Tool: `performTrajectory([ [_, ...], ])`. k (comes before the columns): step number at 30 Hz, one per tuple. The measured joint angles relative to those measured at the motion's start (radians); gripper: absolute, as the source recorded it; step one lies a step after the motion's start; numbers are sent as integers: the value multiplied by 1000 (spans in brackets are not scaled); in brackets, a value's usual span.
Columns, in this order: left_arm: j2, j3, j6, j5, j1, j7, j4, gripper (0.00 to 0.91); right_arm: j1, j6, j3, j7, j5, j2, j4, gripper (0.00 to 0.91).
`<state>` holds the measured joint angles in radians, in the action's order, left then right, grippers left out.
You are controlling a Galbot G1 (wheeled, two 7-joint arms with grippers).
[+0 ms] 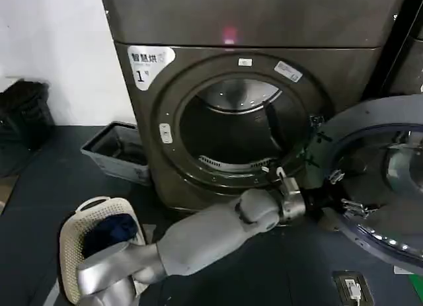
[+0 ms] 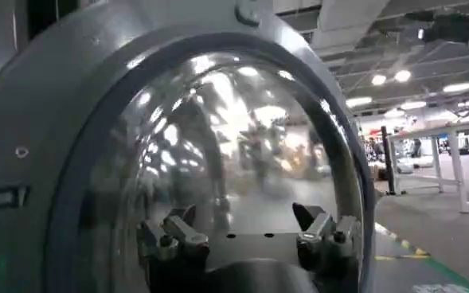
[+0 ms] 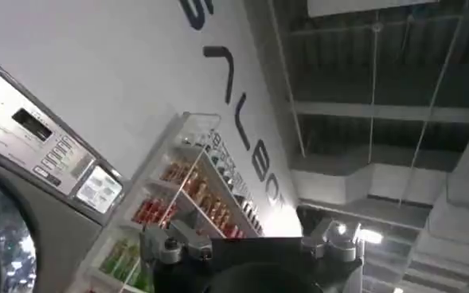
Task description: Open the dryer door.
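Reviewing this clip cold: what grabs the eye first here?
The dryer door stands swung wide open to the right of the dryer, baring the dark drum. The left gripper, open, reaches across to the door's inner side, whose domed glass looms in the left wrist view. A laundry basket sits at lower left.

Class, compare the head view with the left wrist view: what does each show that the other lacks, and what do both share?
Head view alone: the dryer with its open drum mouth, the "1" sticker, a laundry basket and a grey bin on the floor.

Left wrist view alone: a hall with ceiling lights beyond the door.

Both: the dryer door, swung open, with the left gripper open at its inner side.
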<state>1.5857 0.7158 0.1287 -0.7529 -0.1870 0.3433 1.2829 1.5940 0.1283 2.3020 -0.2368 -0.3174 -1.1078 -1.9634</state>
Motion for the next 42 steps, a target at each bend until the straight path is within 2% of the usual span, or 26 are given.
performTrajectory([
  [8, 23, 0, -12, 37, 12, -36, -27, 907, -1, -1, -4, -1, 0, 6, 2, 907],
  [17, 23, -4, 30, 53, 6, -48, -34, 907, 3, -3, -1, 0, 1, 19, 13, 907],
  [21, -9, 11, 62, 5, 4, -46, -3, 907, 6, -4, 3, 1, 0, 24, 21, 907],
  [30, -153, 51, 190, -33, 8, -67, 136, 907, -8, -3, 2, 20, -1, 26, 19, 907],
  [34, -238, 64, 209, -42, 5, -64, 206, 907, -14, -4, 13, 26, -25, 26, 9, 907],
  [42, -484, 54, 199, -58, -22, -49, 391, 907, -30, -23, 27, 41, -21, 30, -9, 907],
])
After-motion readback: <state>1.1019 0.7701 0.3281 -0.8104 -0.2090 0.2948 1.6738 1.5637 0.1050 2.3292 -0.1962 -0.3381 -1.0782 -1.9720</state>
